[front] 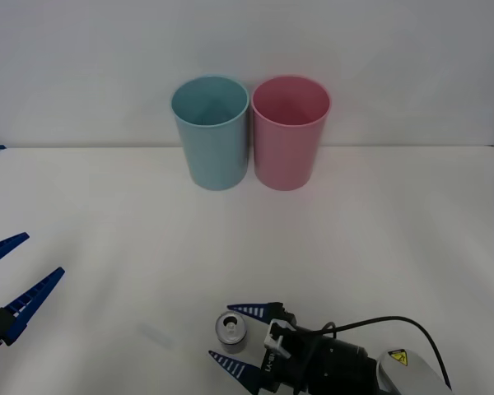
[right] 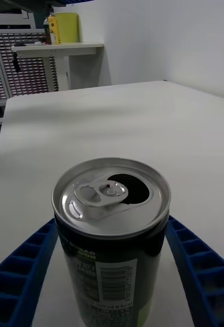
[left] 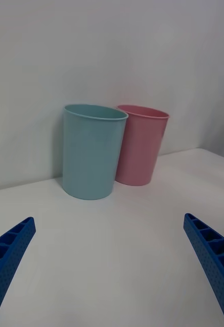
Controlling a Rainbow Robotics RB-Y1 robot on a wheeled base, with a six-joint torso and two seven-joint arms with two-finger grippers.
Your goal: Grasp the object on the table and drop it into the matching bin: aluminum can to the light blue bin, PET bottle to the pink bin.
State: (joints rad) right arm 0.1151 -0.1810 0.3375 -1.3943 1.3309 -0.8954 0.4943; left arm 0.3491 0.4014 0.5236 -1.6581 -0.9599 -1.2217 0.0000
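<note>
The aluminum can (front: 230, 331) stands upright on the white table (front: 379, 239) near its front edge, silver top with pull tab and open mouth, dark body (right: 112, 255). My right gripper (front: 221, 332) is open, one blue finger on each side of the can, close to its walls (right: 111, 220). The light blue bin (front: 211, 132) and the pink bin (front: 290, 132) stand side by side at the back middle, both upright with nothing visible inside. My left gripper (front: 43, 253) hovers open at the left edge, facing the bins (left: 108, 218).
The light blue bin (left: 93, 150) and the pink bin (left: 141, 144) touch or nearly touch, close to the white back wall. Bare tabletop lies between the can and the bins. A shelf with a yellow object (right: 63, 28) stands beyond the table.
</note>
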